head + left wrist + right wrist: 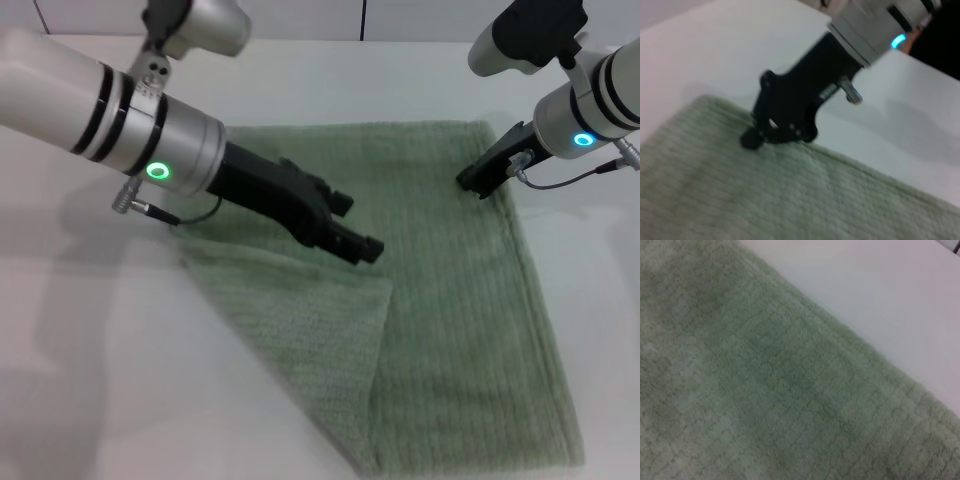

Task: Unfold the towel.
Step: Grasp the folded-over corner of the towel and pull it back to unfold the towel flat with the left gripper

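The pale green towel (450, 330) lies on the white table (90, 380). Its near left corner is folded over onto the middle, and the flap's tip (385, 285) points right. My left gripper (358, 226) is open and empty, low over the towel's middle, just beyond the flap's tip. My right gripper (474, 184) sits at the towel's far right corner, shut on the towel's edge. It also shows in the left wrist view (752, 138), with its tip on the towel's hem. The right wrist view shows only towel (765, 390) and table.
Bare white table (600, 280) surrounds the towel on all sides. The towel's near edge (480, 465) reaches almost to the bottom of the head view. A wall or panel line (362, 18) runs along the far side of the table.
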`<state>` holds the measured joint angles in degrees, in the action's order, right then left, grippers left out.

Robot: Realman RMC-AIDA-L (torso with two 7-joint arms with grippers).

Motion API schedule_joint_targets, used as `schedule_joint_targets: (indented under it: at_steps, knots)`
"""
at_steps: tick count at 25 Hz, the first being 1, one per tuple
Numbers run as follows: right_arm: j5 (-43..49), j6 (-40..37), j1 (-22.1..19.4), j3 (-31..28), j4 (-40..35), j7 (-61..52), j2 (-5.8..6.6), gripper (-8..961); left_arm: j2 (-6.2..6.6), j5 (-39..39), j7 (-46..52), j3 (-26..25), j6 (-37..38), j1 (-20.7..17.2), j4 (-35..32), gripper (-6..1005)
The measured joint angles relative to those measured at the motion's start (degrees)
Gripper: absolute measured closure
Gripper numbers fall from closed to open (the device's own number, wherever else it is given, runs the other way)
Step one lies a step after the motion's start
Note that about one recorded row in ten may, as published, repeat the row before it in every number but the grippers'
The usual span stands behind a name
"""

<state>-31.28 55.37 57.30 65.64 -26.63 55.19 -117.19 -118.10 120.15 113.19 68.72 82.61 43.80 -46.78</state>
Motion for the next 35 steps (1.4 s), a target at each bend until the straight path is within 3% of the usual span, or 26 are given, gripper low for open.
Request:
schedule_joint_targets:
  at_steps: [13,35]
  knots:
    - [0.0,-0.2,0.0,0.3,0.0,0.0,-0.19,929,-0.62,-0.4,-0.2,3.2,-2.8,0.5,1.5,241]
    - [0.1,-0.3,-0.1,0.4,0.0,-0.1,-0.23,925,-0.89,-7.6,-0.8,15.6,-11.4,0.4,5.2,248]
